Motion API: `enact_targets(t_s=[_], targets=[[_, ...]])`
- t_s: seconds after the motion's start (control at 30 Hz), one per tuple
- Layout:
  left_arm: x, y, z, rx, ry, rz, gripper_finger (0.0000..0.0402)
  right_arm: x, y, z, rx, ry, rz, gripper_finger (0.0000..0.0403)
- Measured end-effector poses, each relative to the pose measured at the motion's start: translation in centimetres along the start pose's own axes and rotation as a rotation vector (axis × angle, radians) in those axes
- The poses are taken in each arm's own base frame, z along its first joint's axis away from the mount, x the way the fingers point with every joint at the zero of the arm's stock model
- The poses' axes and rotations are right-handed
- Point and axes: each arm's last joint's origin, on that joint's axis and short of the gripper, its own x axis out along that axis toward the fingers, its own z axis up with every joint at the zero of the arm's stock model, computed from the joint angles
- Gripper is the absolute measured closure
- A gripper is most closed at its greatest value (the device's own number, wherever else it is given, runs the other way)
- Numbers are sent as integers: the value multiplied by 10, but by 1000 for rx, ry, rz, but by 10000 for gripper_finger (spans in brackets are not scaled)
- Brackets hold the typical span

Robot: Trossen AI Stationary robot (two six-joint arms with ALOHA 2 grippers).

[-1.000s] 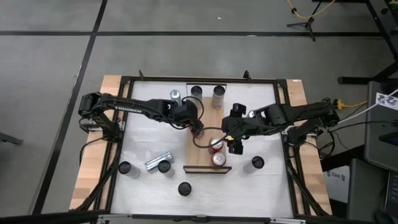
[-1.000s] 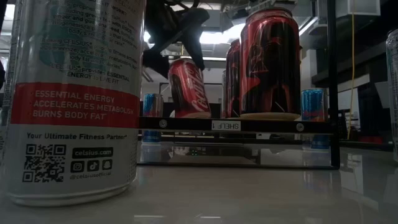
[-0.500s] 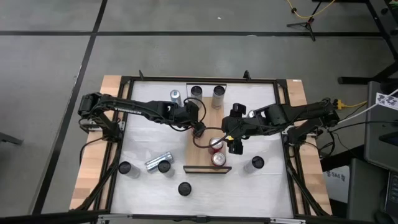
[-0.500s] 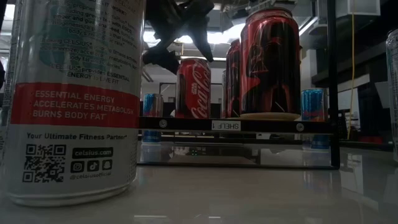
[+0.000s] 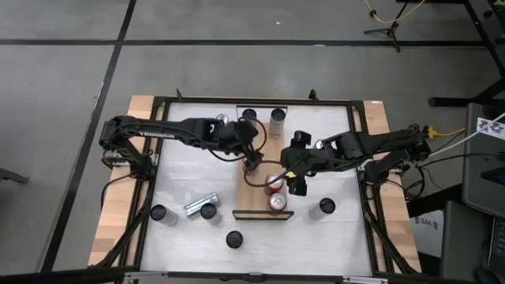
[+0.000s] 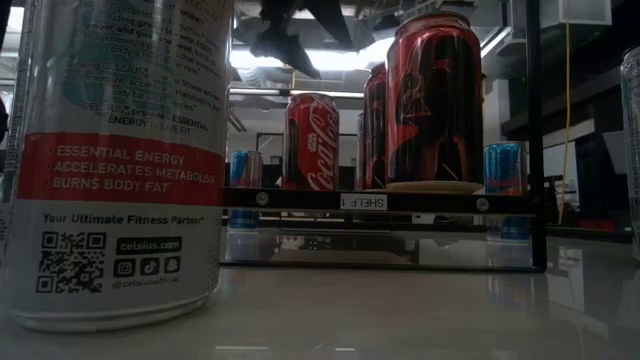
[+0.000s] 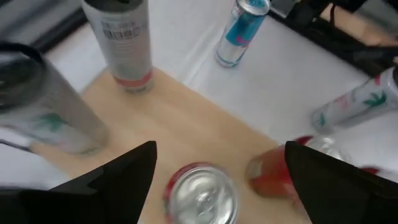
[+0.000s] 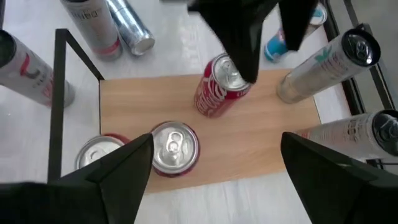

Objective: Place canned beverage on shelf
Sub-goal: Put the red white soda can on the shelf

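Shelf (image 5: 256,177) mid-frame: three red cans (image 8: 221,93), two tall cans; left gripper (image 5: 251,158), right gripper (image 5: 293,181) both wide open, empty.

Grey floor (image 5: 237,67) with dark seams

We reach inward from both sides with our arms. Our left claw (image 5: 251,160) hangs raised with its fingers spread and nothing between them. Our right claw (image 5: 297,181) also hangs spread and holds nothing, close to the left.
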Motion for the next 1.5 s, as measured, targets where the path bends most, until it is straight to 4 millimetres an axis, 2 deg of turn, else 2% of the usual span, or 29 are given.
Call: enact_targets(t_s=[0.23, 0.4, 0.5, 0.6, 0.7, 1.0, 1.17, 1.5], targets=[[-34, 15, 16, 141, 105, 84, 56, 0, -2, 2, 10, -33, -85, 59], [-59, 30, 17, 195, 113, 110, 56, 0, -2, 3, 14, -41, -86, 59], [-66, 40, 9, 196, 105, 147, 56, 1, -6, 5, 33, -60, -90, 59], [-59, 47, -6, 205, 128, 165, 56, 5, -14, 8, 58, -59, -106, 59], [-43, 51, -24, 193, 121, 160, 56, 15, -24, 9, 80, -23, -125, 59], [5, 60, -65, 173, 100, 147, 56, 75, -45, -2, 111, 165, -140, 59], [14, 62, -72, 145, 89, 138, 56, 97, -49, -4, 123, 204, -153, 59], [15, 60, -68, 133, 43, 134, 56, 130, -48, -2, 133, 226, -133, 59]])
